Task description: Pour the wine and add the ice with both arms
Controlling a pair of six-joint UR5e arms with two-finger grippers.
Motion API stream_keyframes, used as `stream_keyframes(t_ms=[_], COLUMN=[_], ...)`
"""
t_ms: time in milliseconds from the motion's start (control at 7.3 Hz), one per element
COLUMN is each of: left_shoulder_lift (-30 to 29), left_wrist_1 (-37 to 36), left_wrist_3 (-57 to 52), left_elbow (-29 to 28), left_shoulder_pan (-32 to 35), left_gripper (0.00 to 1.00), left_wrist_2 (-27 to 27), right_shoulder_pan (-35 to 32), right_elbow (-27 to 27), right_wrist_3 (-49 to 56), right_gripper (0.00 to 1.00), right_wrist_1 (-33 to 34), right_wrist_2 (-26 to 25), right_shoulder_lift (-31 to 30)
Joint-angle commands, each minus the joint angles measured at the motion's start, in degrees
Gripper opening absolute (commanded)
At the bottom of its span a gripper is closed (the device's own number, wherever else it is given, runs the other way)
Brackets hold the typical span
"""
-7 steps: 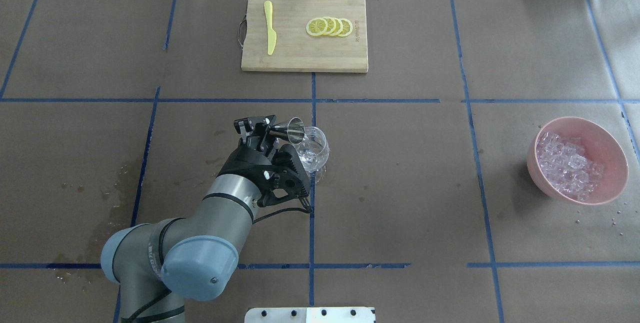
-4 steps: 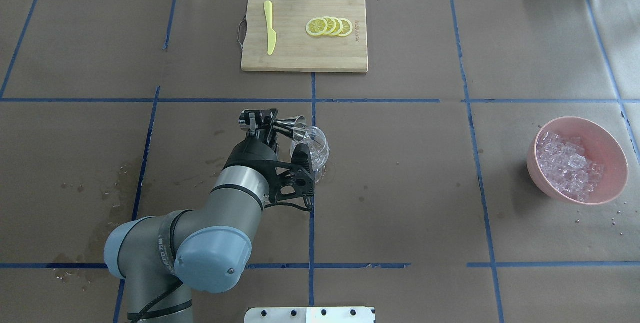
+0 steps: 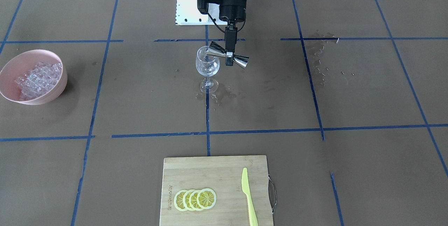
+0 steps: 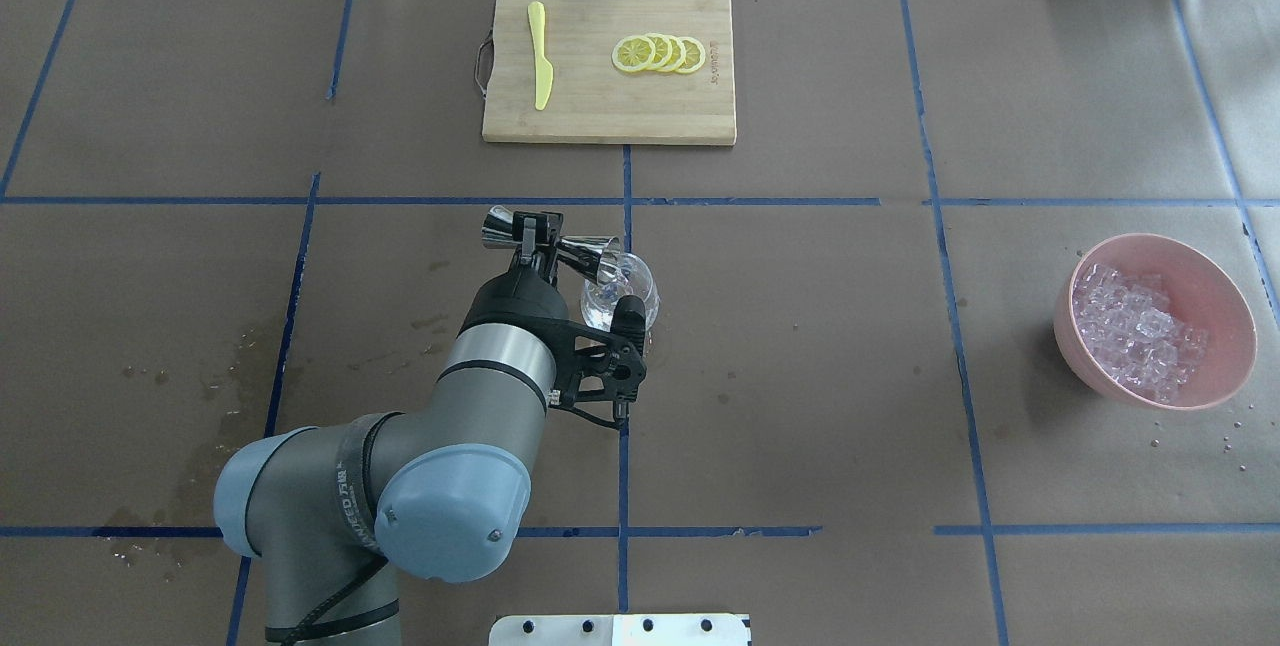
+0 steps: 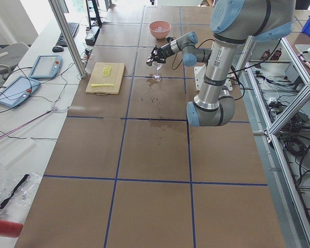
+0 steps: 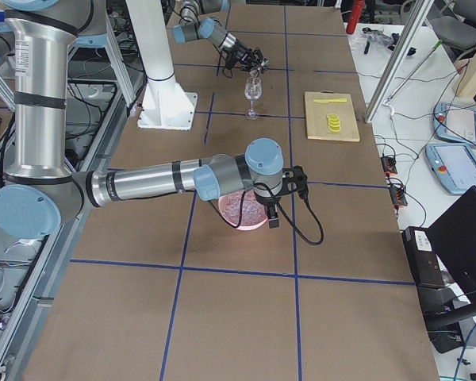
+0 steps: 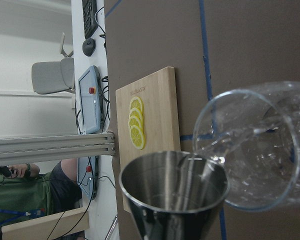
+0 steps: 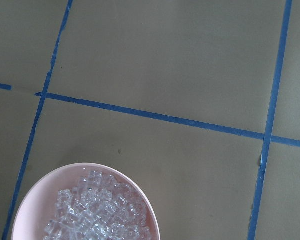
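Your left gripper (image 3: 229, 59) was squeezed tight on the thin middle of a shiny metal measuring cup (image 3: 215, 51), the kind with a cone at each end. The fingers pointed forward at a slant, more level than down. The measuring cup was tipped, with one end low and one end high. Its low mouth was right at the rim of the wine glass (image 3: 207, 68), and in the left wrist view that mouth sat just in front of the glass's open top. You could not tell from the pictures if anything was running out of it. The wine glass stood upright on its foot on the brown table (image 3: 350, 89), right on a blue tape line. There were small wet spots (image 3: 220, 96) on the table beside its foot, and a bigger wet patch (image 3: 319, 61) farther off on the left arm's side. The ice (image 3: 35, 77) was a heap of little clear cubes in a pink bowl (image 3: 52, 94), well apart from the glass, at the right arm's side of the table. Your right arm (image 6: 159, 181) reached out near that bowl, and its wrist camera looked down on the bowl's edge and the ice inside. You could not tell if the right gripper (image 6: 263, 208) was apart or together. At the far edge of the table from the robot lay a wooden cutting board (image 3: 217, 171) with four lemon slices (image 3: 195, 199) in an overlapping row and a yellow knife (image 3: 249, 198) beside them.
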State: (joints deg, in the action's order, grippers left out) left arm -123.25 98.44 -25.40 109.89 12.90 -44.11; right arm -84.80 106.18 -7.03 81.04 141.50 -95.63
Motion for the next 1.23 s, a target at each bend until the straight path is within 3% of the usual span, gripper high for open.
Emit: stream_keyframes(t_ms=[0, 411, 822, 1096], left_shoulder_lift=[-0.15, -0.32, 2.3, 9.75], left_wrist_1=[-1.58, -1.67, -0.1, 9.44], left_wrist_3=[-5.78, -5.91, 18.7, 33.17], left_elbow=[-0.12, 0.93, 4.54, 4.72], left_shoulder_pan=[0.02, 0.11, 0.63, 0.64], left_gripper=[0.0, 0.0, 0.0, 0.0], left_wrist_2=[-0.01, -0.1, -0.1, -0.19], right_shoulder_pan=[0.07, 0.16, 0.16, 0.16], right_elbow=[-0.01, 0.08, -0.01, -0.09], right_wrist_3=[0.0, -0.88, -0.88, -0.97], right_gripper=[1.0, 1.0, 1.0, 1.0], right_wrist_1=[0.0, 0.0, 0.0, 0.0], right_wrist_2=[0.01, 0.01, 0.01, -0.08], right_shoulder_lift=[0.0, 0.0, 0.09, 0.09])
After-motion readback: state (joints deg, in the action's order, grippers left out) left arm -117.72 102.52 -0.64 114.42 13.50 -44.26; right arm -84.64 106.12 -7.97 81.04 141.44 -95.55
